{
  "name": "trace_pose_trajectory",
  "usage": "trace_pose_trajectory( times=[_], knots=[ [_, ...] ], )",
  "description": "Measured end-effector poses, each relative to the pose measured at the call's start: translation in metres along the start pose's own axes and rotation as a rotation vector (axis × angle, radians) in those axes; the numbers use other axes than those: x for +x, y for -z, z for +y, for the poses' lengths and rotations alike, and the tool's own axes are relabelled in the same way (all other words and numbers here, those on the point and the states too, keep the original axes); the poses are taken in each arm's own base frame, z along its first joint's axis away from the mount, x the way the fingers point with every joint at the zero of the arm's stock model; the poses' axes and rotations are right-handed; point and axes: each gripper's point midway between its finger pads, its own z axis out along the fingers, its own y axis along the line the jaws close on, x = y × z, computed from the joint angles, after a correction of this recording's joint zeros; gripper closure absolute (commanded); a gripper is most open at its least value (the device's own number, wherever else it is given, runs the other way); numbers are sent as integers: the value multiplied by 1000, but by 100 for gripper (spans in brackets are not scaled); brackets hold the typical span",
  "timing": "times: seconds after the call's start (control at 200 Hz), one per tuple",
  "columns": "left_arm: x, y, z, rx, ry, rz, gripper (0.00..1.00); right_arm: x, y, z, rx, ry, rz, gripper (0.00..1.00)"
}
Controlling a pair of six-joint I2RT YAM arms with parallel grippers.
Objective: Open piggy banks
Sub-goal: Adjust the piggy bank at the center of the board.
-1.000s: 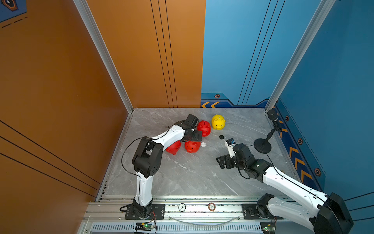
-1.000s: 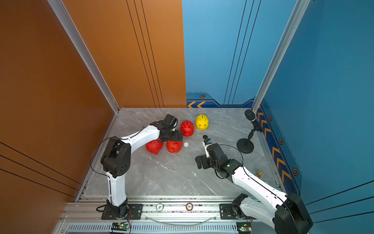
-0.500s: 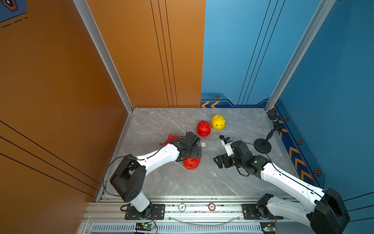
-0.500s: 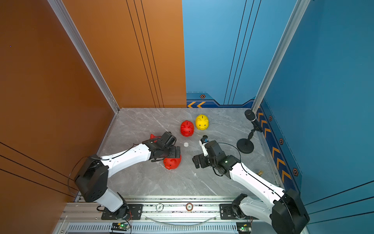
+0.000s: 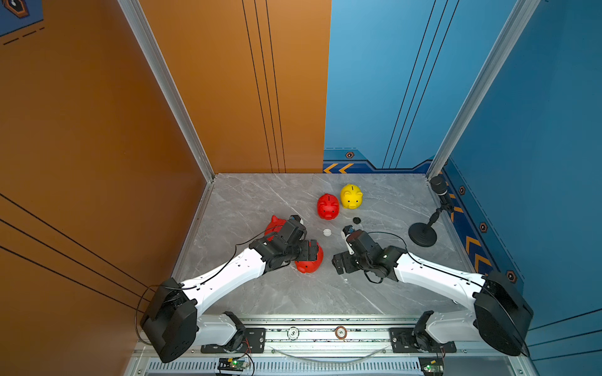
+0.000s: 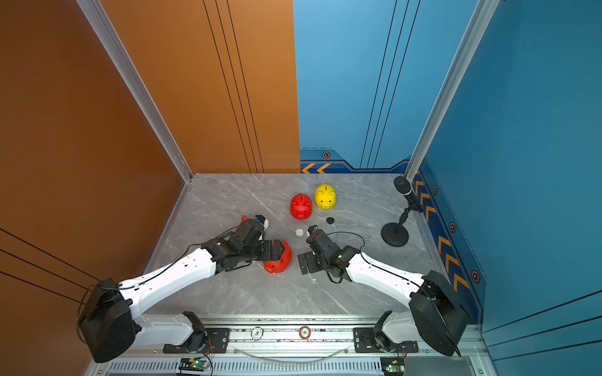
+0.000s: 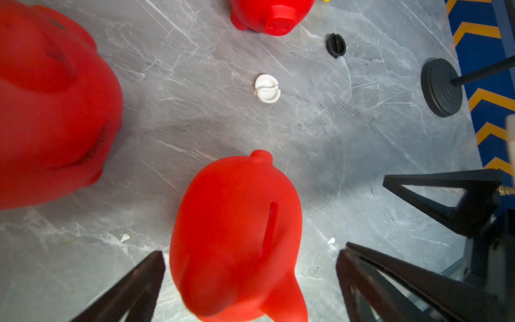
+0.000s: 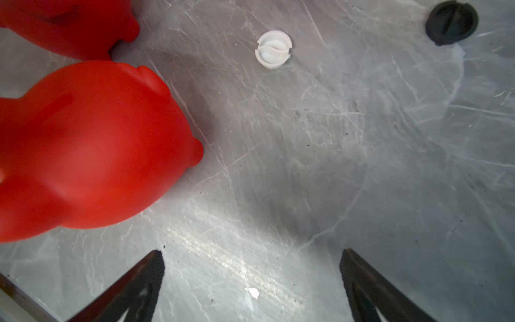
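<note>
Left wrist: smooth red piggy bank — narrow slot; round white plug.

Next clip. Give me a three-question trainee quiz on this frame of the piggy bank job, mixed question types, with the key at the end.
1. True or false: the right pincer is shut on the white plug.
2. Which thing sits between the fingers of the open left pincer, untouched? A) yellow piggy bank B) near red piggy bank C) microphone stand
3. How many loose plugs lie on the table?

Key:
1. False: it is open over bare table.
2. B.
3. Two: the white plug and a black plug.
</note>
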Motion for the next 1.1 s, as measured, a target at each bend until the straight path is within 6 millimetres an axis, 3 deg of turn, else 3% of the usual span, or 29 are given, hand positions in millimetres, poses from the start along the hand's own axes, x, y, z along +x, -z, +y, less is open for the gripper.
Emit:
trace_pose_trajectory(
  times=[0.16,0.33,0.581,0.986,1.102],
  knots=[
    [-7,0,8,4,-11,-9,2,-10,-26,11,22,-17,3,1],
    [1,-3,4,23,-66,30,2,-23,-44,13,44,-40,-16,1],
    [12,0,0,-34,-111,73,2,-34,-40,6,58,-60,-58,0],
    [16,-16,-6,-275,-203,144,0,-24,-15,-16,78,-91,-105,0],
    [20,-16,-5,-323,-225,164,10,-26,-8,-25,83,-109,-125,0]
  ],
)
